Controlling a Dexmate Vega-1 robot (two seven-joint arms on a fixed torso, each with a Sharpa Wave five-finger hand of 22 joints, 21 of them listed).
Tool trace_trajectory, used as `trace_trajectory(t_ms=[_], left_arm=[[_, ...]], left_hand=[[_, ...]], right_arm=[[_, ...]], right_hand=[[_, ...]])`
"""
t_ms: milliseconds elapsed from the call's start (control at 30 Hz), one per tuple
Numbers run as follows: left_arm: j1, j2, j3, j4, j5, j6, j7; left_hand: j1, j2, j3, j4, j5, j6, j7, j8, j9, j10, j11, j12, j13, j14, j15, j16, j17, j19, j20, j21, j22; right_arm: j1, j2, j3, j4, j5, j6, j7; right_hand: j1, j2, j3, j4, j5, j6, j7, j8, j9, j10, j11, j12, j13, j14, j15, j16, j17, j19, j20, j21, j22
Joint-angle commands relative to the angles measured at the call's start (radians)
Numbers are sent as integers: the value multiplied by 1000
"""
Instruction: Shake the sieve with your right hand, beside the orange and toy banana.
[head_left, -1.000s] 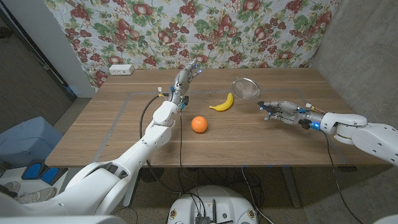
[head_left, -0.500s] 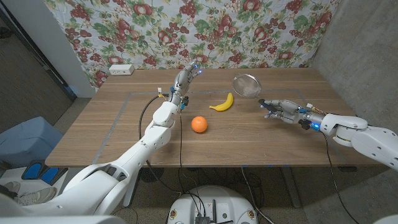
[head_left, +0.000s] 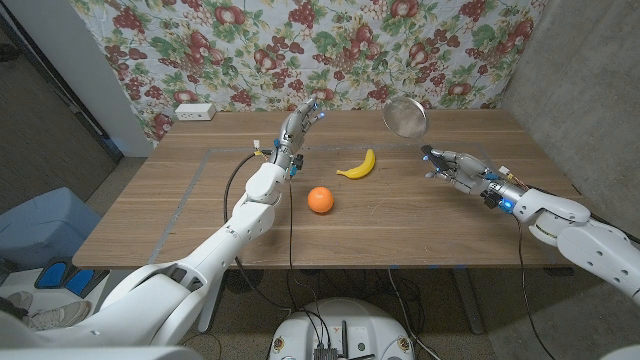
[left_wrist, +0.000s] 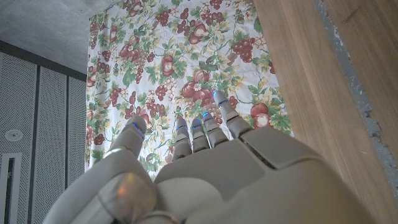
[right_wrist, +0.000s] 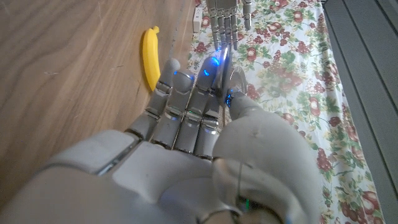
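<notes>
A round metal sieve (head_left: 405, 115) hangs tilted in the air over the table's far right part. My right hand (head_left: 452, 166) grips its handle, and in the right wrist view the fingers (right_wrist: 186, 99) wrap the thin wire handle (right_wrist: 226, 53). A yellow toy banana (head_left: 357, 165) (right_wrist: 149, 56) lies left of the sieve. The orange (head_left: 320, 199) sits nearer the front, left of the banana. My left hand (head_left: 300, 124) (left_wrist: 186, 180) stands raised behind the orange with straight, spread fingers and holds nothing.
A white power strip (head_left: 194, 110) lies at the table's back left corner. A floral curtain (head_left: 300, 50) hangs right behind the wooden table (head_left: 400, 225). A thin grey line (head_left: 210, 150) marks a rectangle across most of the table.
The right hand has swung the sieve up and toward the back, off its low position near the banana. The sieve now tilts higher. Left arm, orange and banana are unmoved.
</notes>
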Motion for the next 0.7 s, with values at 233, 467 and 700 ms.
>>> trace_trajectory(t_ms=[233,467,700], left_arm=[[-12,-7,-2,25,-6,-10,-9],[-18,-10,-1,36,-9,-9,-15],[-23,-14,-2,49,-12,-12,-21]], left_hand=[[-14,-1,11,-2,2,3,8,7,0,-2,4,6,1,-4,-2,7,-1,10,-2,-6,2],[-16,-2,13,-2,2,3,9,7,0,-1,4,7,1,-5,-2,7,-1,10,-2,-7,2],[-18,-2,15,-3,2,2,9,6,0,-1,4,6,1,-6,-2,6,-1,11,-2,-9,2]], right_arm=[[44,156,10,140,101,150,269],[41,157,14,138,96,148,269],[48,141,7,135,83,124,253]], right_hand=[[5,14,22,-13,5,17,0,0,4,23,-42,-2,-3,-4,-94,-3,0,1,-60,8,3],[3,14,22,-14,7,17,0,-1,5,23,-42,-1,0,-4,-94,-4,0,1,-61,9,3],[2,15,24,-15,7,19,1,-2,4,24,-41,-3,-4,-2,-94,-5,0,1,-61,10,2]])
